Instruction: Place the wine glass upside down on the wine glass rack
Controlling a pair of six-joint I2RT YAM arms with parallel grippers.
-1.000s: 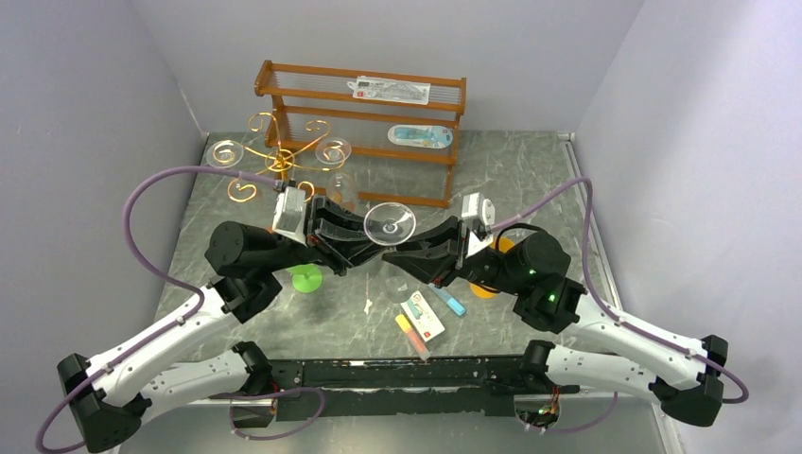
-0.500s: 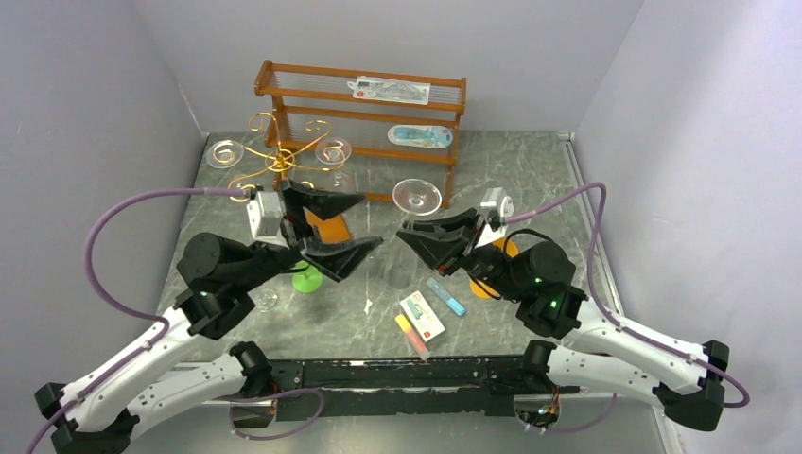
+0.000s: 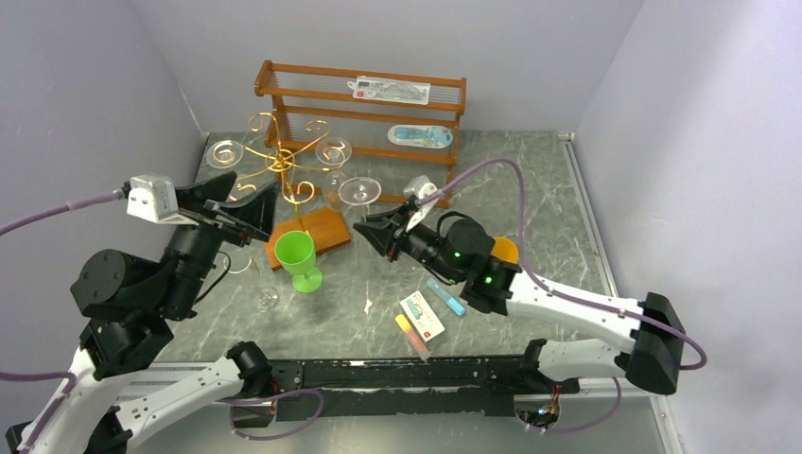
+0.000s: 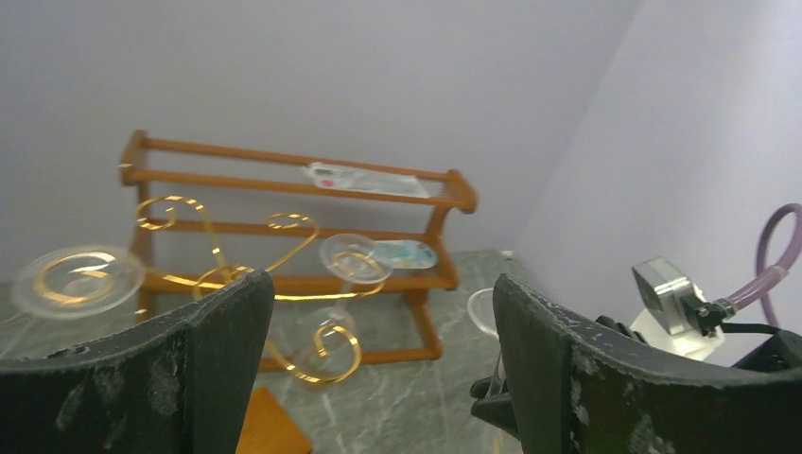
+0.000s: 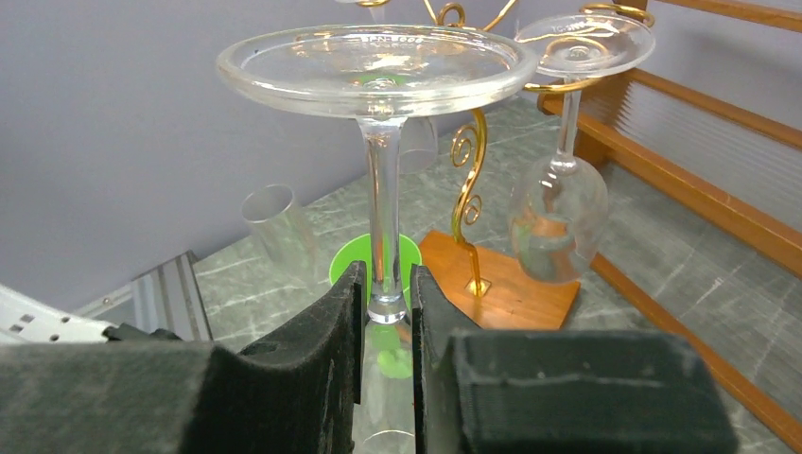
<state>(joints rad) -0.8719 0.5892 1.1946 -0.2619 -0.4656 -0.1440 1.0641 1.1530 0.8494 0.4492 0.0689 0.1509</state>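
Note:
My right gripper (image 5: 386,301) is shut on the stem of a clear wine glass (image 5: 380,142), which is upside down with its round foot on top. In the top view this wine glass (image 3: 359,190) hangs just right of the wine glass rack (image 3: 284,159), gold curled wire on a brown wooden base (image 3: 317,230). Two other glasses hang from the rack (image 5: 470,161); the nearer one (image 5: 558,213) is just left of and behind my held glass. My left gripper (image 3: 257,210) is open and empty, at the left beside the rack (image 4: 227,276).
A two-tier wooden shelf (image 3: 359,123) with packets stands behind the rack. A green cup (image 3: 298,257) stands in front of the rack's base, with clear glasses (image 3: 267,298) on the table near it. Cards and small items (image 3: 423,317) lie near the front.
My left gripper opened, let go of the wine glass and drew back to the left. My right gripper carried the glass left and farther back, up to the rack.

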